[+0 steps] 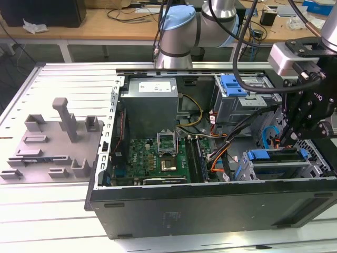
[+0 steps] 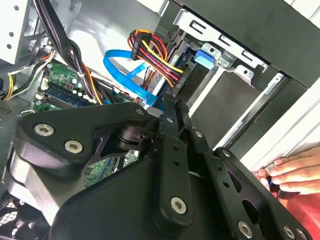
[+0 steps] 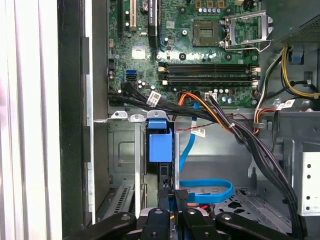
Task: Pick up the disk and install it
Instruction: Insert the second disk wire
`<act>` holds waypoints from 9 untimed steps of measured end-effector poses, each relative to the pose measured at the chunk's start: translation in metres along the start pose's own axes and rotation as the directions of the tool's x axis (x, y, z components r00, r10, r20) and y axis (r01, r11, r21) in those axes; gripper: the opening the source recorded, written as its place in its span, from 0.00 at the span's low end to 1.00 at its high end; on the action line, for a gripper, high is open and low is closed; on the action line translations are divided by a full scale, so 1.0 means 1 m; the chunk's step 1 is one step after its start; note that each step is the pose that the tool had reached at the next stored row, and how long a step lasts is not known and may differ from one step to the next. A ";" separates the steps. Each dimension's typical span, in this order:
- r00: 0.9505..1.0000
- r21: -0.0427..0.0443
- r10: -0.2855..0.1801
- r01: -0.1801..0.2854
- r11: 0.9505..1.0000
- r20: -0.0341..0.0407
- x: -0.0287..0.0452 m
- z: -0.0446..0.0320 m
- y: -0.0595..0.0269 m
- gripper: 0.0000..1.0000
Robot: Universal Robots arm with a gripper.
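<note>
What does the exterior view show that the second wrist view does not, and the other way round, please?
Exterior view's own: the grey fixture plate at the exterior view's left of the case, the grey box and the arm's joints. Second wrist view's own: a hand beside the case's edge. Both share the motherboard, the blue cable and the gripper by the drive bays.

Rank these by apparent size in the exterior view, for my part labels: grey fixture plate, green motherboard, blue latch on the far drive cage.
1. grey fixture plate, largest
2. green motherboard
3. blue latch, clearly smallest
</note>
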State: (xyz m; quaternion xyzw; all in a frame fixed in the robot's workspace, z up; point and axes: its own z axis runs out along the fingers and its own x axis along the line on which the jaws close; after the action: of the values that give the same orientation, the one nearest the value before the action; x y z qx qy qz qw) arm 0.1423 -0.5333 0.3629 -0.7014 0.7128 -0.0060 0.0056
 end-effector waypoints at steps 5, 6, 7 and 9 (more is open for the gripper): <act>1.000 0.000 0.000 0.000 1.000 0.005 0.0003 0.0012 0.0000 0.16; 1.000 0.000 0.000 0.000 1.000 0.006 0.0003 0.0014 0.0000 0.16; 1.000 0.000 0.000 0.000 1.000 0.006 0.0004 0.0016 0.0000 0.16; 1.000 0.000 0.000 0.000 1.000 0.007 0.0006 0.0021 0.0000 0.16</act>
State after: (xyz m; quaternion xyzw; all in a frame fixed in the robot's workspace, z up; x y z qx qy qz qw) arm 0.1423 -0.5339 0.3607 -0.7013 0.7128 -0.0034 0.0083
